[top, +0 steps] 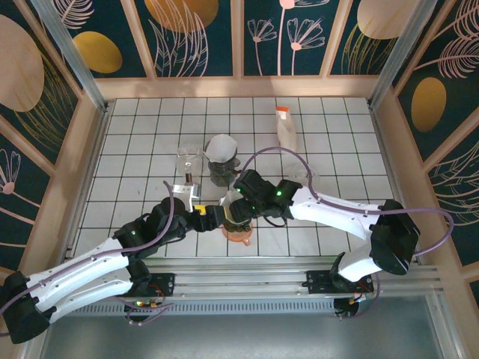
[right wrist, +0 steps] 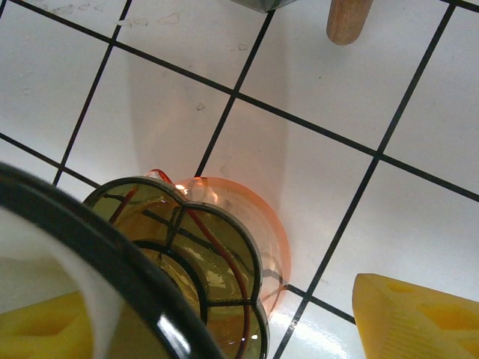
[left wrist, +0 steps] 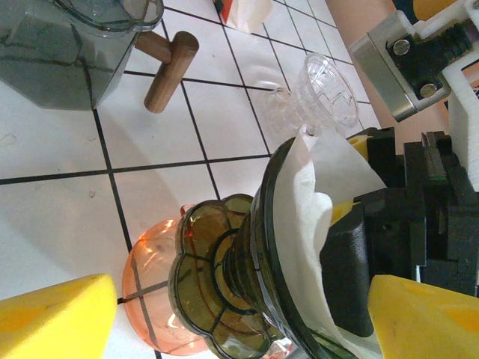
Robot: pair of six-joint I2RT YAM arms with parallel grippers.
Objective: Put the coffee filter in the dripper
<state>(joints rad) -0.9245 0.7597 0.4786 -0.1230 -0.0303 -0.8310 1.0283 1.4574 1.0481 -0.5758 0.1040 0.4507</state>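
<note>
A smoky olive dripper [left wrist: 224,277] with a black rim sits tilted on an orange dripper [left wrist: 146,277] near the table's front middle. A white paper filter [left wrist: 314,187] lies inside its cone. My left gripper [left wrist: 239,325] is open, with a yellow finger [left wrist: 56,314] well clear on either side of the dripper. My right gripper [right wrist: 224,329] is open and straddles the rim [right wrist: 112,254]: one yellow finger [right wrist: 37,329] is inside the filter [right wrist: 30,262], the other [right wrist: 419,321] outside. In the top view the left gripper [top: 212,218] and the right gripper [top: 236,211] meet over the orange dripper [top: 238,235].
A dark carafe [left wrist: 52,52] with a wooden handle [left wrist: 168,71] stands just behind, topped by another dripper holding a filter [top: 221,148]. A clear jug [top: 187,158] is to its left, a clear dripper [left wrist: 322,86] to the right, and a filter packet [top: 286,129] further back.
</note>
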